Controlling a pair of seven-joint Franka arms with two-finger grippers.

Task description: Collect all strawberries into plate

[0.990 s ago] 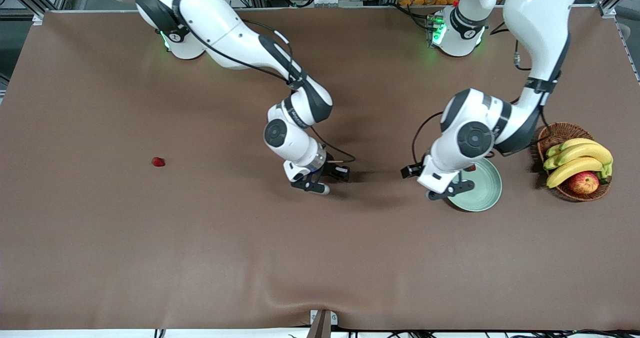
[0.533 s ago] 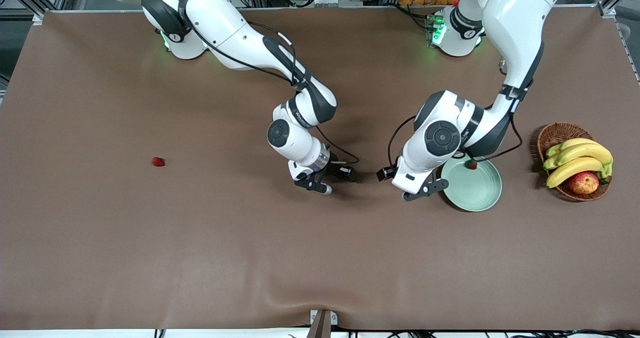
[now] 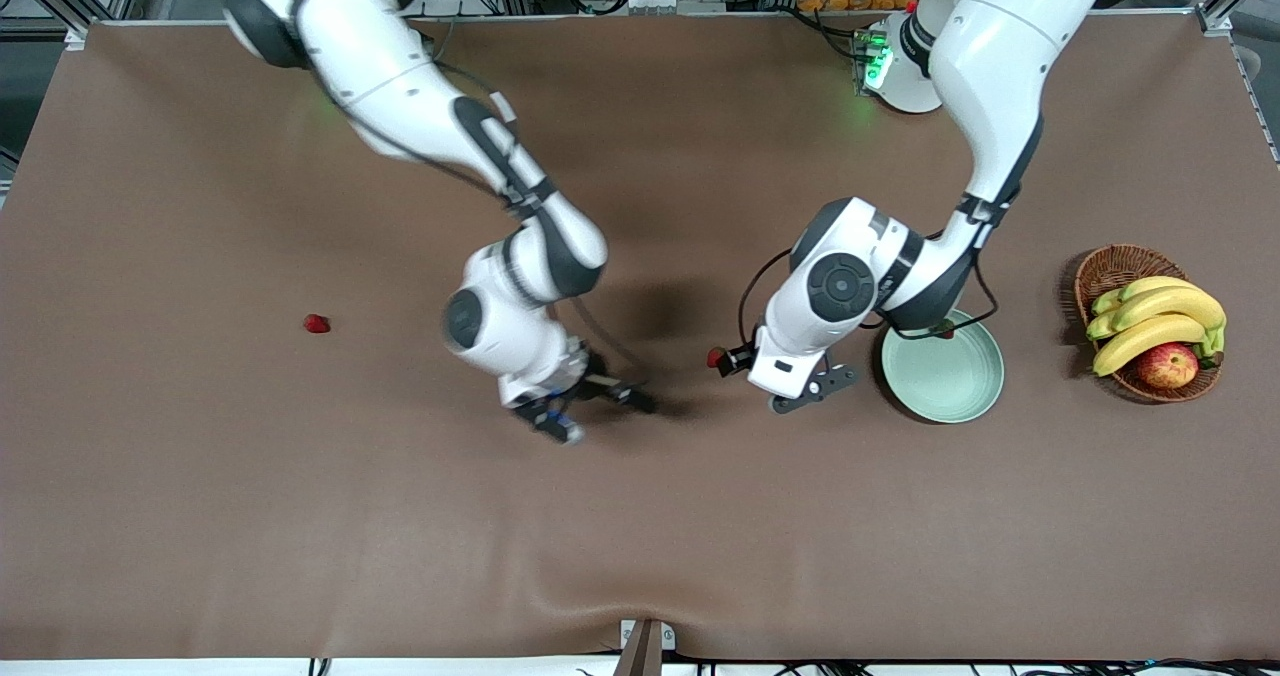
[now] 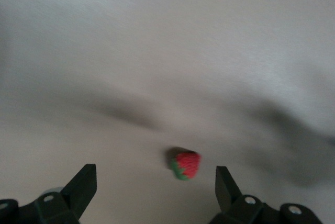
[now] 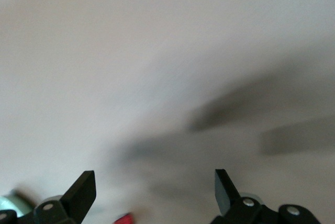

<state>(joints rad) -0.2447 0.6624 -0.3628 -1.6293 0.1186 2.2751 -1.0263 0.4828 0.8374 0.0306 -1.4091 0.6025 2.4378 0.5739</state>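
With one strawberry [image 3: 941, 331] plated, both claws gape empty: left claw [image 3: 790, 396] lines up mid-frame strawberry [image 3: 715, 358]; right claw [image 3: 560, 421] over bare bench [image 3: 300, 516]

plate strawberry [image 3: 943, 330]: mostly hidden beneath the left arm
right gripper [image 3: 556, 421]: blurred
strawberry [image 5: 123, 219]: cut off beside the right gripper's fingers

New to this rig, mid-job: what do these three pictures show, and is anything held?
Two white robot arms work at a brown table. The wide picture looks down from across it; the other two come from wrist cameras. The left tool and right tool hang open and empty over the cloth. One strawberry sits on the green plate, a second strawberry lies by the left tool, a third strawberry toward the right arm's end. A fruit basket stands beside the plate.
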